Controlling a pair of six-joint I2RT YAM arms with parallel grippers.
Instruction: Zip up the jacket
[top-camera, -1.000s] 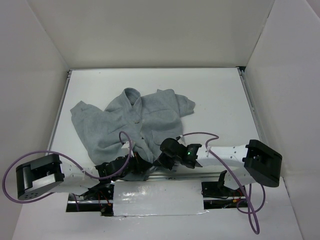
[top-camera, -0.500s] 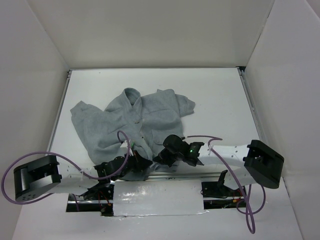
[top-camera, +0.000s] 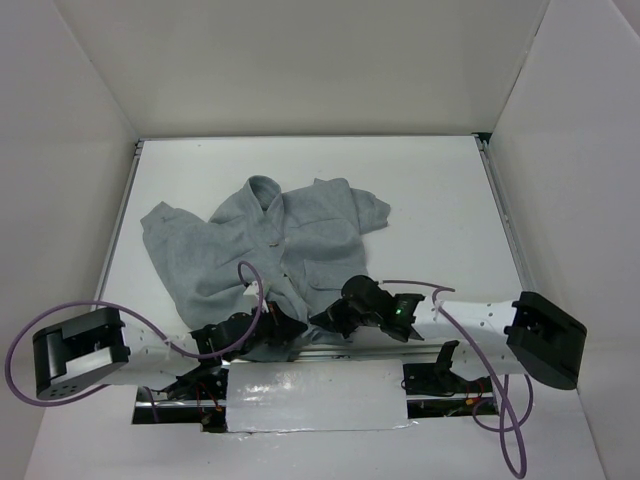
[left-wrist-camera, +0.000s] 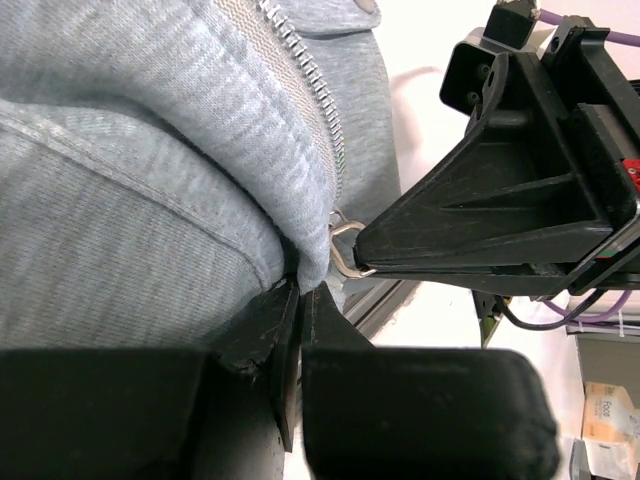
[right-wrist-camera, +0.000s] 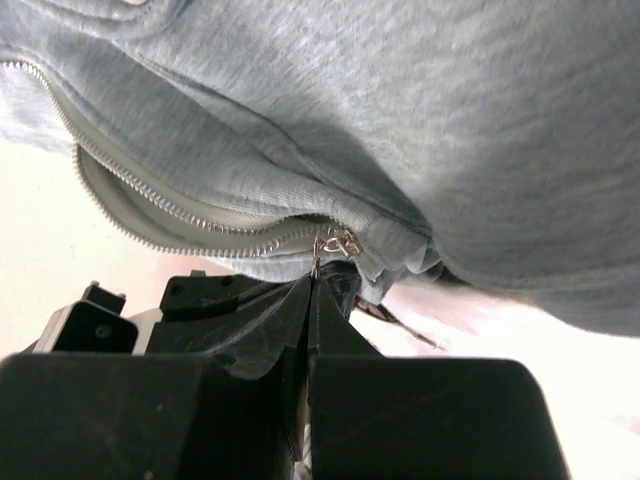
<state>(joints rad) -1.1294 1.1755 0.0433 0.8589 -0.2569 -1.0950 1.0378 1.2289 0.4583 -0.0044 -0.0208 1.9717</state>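
Observation:
The light-grey fleece jacket (top-camera: 260, 245) lies crumpled on the white table, collar at the far side, hem near the arms. My left gripper (top-camera: 292, 325) is shut on the jacket's bottom hem (left-wrist-camera: 300, 255) beside the zipper's lower end. My right gripper (top-camera: 325, 318) is shut on the metal zipper pull (right-wrist-camera: 318, 262), with the slider (right-wrist-camera: 342, 242) just above its tips at the bottom of the zipper. The pale zipper teeth (right-wrist-camera: 150, 200) run away open toward the left in the right wrist view. In the left wrist view the pull ring (left-wrist-camera: 345, 250) sits against the right gripper's fingers (left-wrist-camera: 480, 235).
White walls enclose the table on three sides. A metal rail (top-camera: 330, 350) runs along the near edge by the arm bases. Purple cables (top-camera: 60, 315) loop beside both arms. The jacket's sleeve (top-camera: 165, 235) spreads to the left.
The right arm's elbow has swung right and lower, and its wrist has shifted slightly right. The jacket hem has stayed about where it was. The left gripper stays in place.

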